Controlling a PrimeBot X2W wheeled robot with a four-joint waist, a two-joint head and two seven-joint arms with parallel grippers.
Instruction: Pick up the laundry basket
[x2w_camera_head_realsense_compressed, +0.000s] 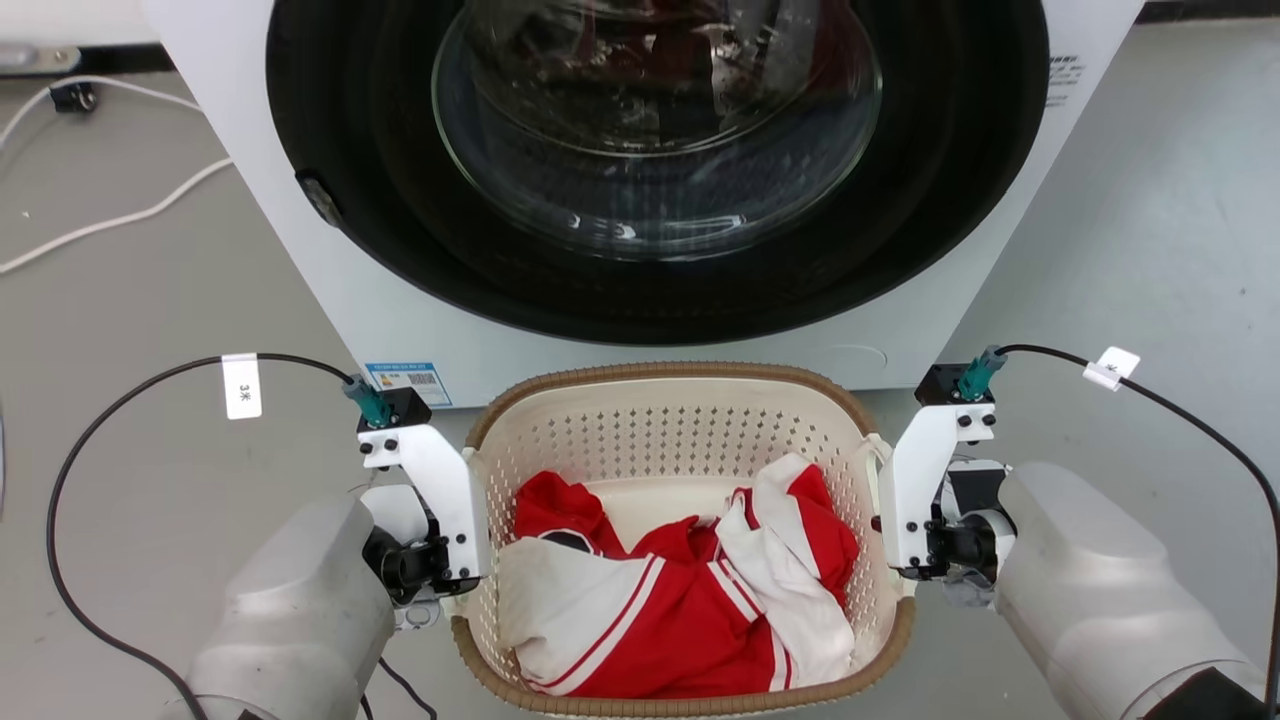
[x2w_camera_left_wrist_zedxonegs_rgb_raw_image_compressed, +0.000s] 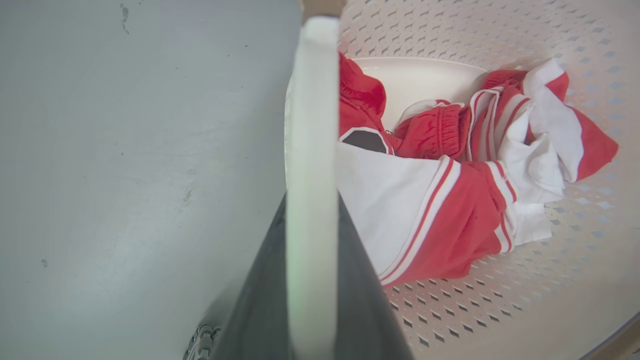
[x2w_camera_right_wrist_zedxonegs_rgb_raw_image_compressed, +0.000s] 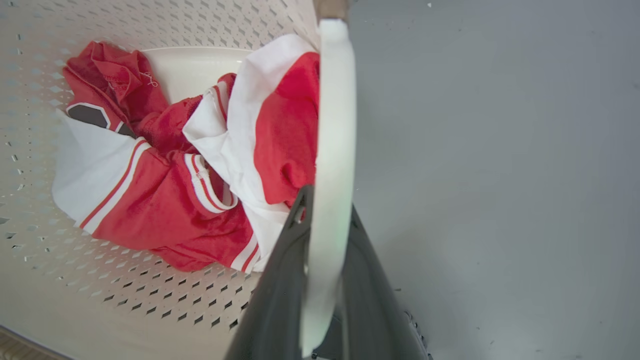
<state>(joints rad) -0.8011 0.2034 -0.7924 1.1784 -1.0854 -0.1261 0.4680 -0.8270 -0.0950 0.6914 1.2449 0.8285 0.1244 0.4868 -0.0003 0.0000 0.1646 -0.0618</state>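
Note:
The laundry basket (x2w_camera_head_realsense_compressed: 670, 430), cream with perforated walls and a brown woven-look rim, is being lifted just in front of the washing machine. It holds crumpled red and white clothing (x2w_camera_head_realsense_compressed: 680, 600). My left gripper (x2w_camera_head_realsense_compressed: 440, 565) is at the basket's left side. In the left wrist view its two dark fingers (x2w_camera_left_wrist_zedxonegs_rgb_raw_image_compressed: 357, 290) close on the white side handle (x2w_camera_left_wrist_zedxonegs_rgb_raw_image_compressed: 312, 100). My right gripper (x2w_camera_head_realsense_compressed: 925, 545) is at the basket's right side. Its dark fingers (x2w_camera_right_wrist_zedxonegs_rgb_raw_image_compressed: 280, 290) pinch the other white handle (x2w_camera_right_wrist_zedxonegs_rgb_raw_image_compressed: 337, 100) the same way.
The white washing machine (x2w_camera_head_realsense_compressed: 400, 320) with its round glass door (x2w_camera_head_realsense_compressed: 660, 120) rises right behind the basket. White cables (x2w_camera_head_realsense_compressed: 120, 215) lie on the floor at the far left. Black cables (x2w_camera_head_realsense_compressed: 120, 395) loop from both wrists. Bare grey floor (x2w_camera_head_realsense_compressed: 1150, 250) lies on both sides.

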